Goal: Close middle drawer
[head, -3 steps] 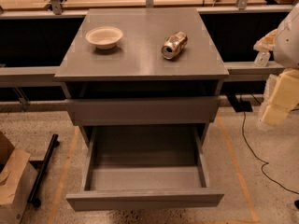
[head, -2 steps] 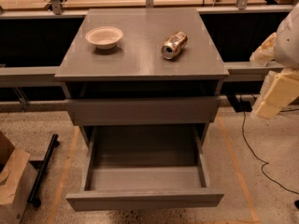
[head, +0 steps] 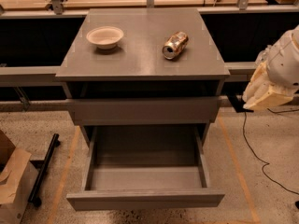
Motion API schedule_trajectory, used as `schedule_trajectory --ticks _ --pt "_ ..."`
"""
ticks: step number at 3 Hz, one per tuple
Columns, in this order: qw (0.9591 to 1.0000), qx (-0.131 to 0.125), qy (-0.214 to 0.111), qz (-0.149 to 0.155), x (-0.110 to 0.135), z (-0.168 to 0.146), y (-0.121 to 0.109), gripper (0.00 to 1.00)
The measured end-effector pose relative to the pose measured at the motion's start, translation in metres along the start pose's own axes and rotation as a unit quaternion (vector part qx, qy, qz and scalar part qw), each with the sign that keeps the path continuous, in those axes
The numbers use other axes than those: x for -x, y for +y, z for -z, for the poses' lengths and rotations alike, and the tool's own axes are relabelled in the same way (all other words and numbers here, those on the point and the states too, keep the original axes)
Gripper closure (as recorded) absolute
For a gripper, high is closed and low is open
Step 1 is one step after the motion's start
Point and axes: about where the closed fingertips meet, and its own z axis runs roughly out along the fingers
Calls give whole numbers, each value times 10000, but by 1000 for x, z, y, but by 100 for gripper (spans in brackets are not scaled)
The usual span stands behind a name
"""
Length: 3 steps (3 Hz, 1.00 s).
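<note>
At bottom of view, middle drawer (head: pixel 145 199) standing pulled far out of grey cabinet (head: pixel 145 62), flat front facing camera. Left of it, cardboard box (head: pixel 14 181) and black bar (head: pixel 44 167) lying on speckled floor. Right of cabinet, well apart from drawer, cream gripper (head: pixel 258 97) hanging in air, touching nothing; open or closed, cannot tell. Farther back, on cabinet top, white bowl (head: pixel 105 36) sitting left, dented can (head: pixel 175 44) lying on its side right.
</note>
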Motion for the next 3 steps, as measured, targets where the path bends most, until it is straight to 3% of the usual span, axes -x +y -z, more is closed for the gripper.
schedule_trajectory --ticks 1,2,3 --pt "9993 336 -176 20 -20 -51 12 94" --pt "9991 381 -177 21 -22 -57 14 100" --pt "9977 634 -243 56 -21 -93 25 100"
